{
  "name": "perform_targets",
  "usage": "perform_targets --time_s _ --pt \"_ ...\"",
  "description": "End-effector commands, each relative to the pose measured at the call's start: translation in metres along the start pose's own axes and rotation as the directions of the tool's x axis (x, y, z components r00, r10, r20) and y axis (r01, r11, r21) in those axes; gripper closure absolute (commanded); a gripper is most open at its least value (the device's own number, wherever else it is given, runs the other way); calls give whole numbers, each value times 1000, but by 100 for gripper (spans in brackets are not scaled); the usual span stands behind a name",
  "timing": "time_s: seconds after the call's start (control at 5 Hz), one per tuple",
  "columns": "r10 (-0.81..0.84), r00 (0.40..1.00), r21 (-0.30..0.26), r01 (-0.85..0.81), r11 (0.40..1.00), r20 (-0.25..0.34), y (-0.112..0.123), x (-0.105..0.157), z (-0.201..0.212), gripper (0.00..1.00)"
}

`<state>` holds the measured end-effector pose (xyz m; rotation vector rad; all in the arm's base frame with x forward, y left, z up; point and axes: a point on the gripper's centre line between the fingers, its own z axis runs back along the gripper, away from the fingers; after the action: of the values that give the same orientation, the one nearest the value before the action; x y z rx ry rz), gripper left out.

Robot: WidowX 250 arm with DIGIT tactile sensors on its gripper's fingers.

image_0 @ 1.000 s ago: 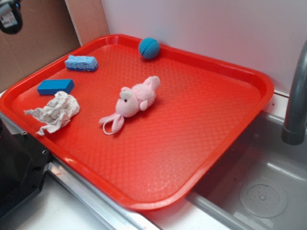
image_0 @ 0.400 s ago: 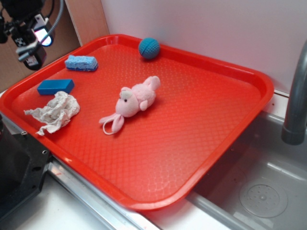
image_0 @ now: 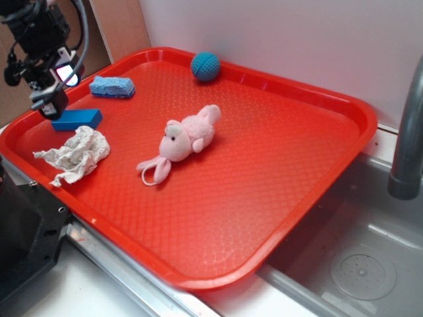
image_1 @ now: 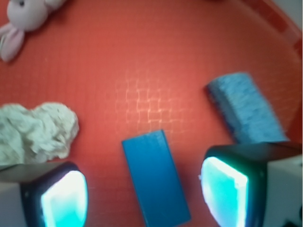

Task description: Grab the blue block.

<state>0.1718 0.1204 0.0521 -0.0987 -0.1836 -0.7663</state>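
Hovering over the blue block [image_1: 156,177], the end effector [image_1: 144,194] had its fingers spread apart.
The block lay flat on the red tray [image_0: 264,198] at lower centre of the wrist view, between crumpled cloth [image_1: 35,132] and sponge [image_1: 246,106].

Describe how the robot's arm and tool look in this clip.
The arm is black, with black cables looping beside it and a small white tag. The tool is dark in the exterior view. In the wrist view its two fingers are black-edged blocks with pads glowing cyan-white.
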Motion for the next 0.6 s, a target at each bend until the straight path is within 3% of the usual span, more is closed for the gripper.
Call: perform_targets --time_s 0.0,0.4 --pt "-70 997 0 70 998 -34 22 1 -24 0" --pt "-158 985 -25 157 987 -62 15 8 -47 0"
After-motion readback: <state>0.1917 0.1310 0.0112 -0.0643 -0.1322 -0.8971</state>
